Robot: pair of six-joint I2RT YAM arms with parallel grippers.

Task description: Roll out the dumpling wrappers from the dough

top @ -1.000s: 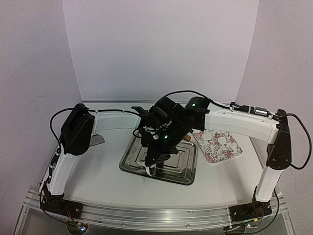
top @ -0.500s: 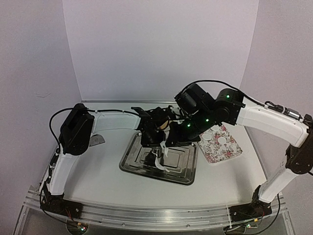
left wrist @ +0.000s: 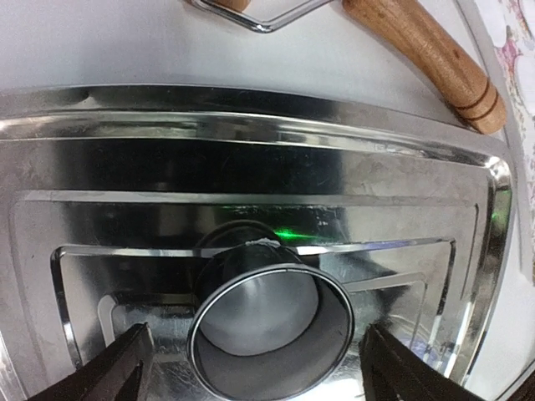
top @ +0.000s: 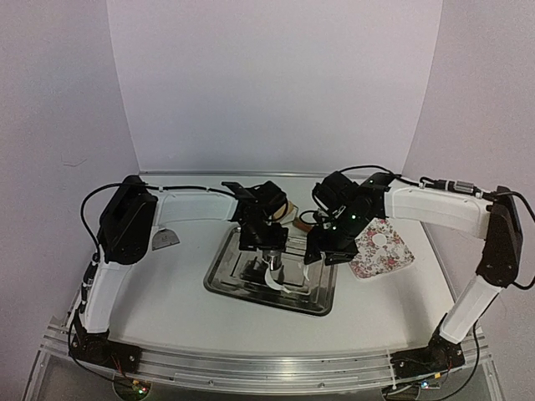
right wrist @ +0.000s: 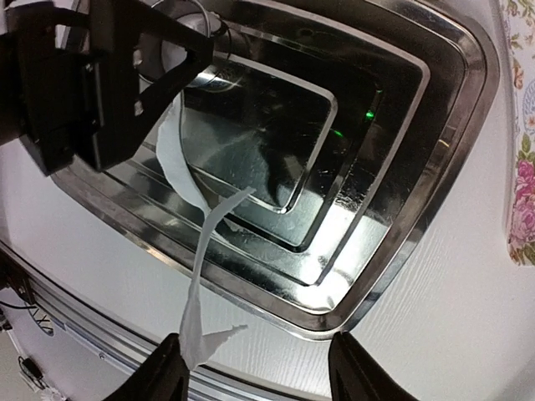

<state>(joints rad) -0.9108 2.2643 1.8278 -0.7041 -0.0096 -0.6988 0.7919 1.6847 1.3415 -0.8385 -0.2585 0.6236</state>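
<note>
My left gripper [left wrist: 263, 368] stands open around a shiny round ring cutter [left wrist: 272, 334] upright on the steel tray [left wrist: 251, 125]; its fingers [left wrist: 125, 372] stay clear of the ring. A white round of dough [left wrist: 255, 322] lies inside the ring. My right gripper [right wrist: 263, 372] is open over the tray's right side [right wrist: 418, 209]. A thin torn strip of dough [right wrist: 196, 276] clings to its left fingertip [right wrist: 167, 372] and stretches back to the tray. From above the strip [top: 274, 280] hangs from the right gripper. A dumpling wrapper [top: 380, 241] rests on the floral plate [top: 393, 263].
A wooden rolling pin [left wrist: 418, 50] lies behind the tray beside a wire stand. A grey scraper [top: 165, 240] sits on the table left of the tray. The floral plate is right of the tray, just beyond the right gripper [top: 322, 251].
The right gripper lifted off the tray's middle, swung right, lowered and opened, with the dough strip still stuck to one finger. The left gripper opened wider around the ring.
</note>
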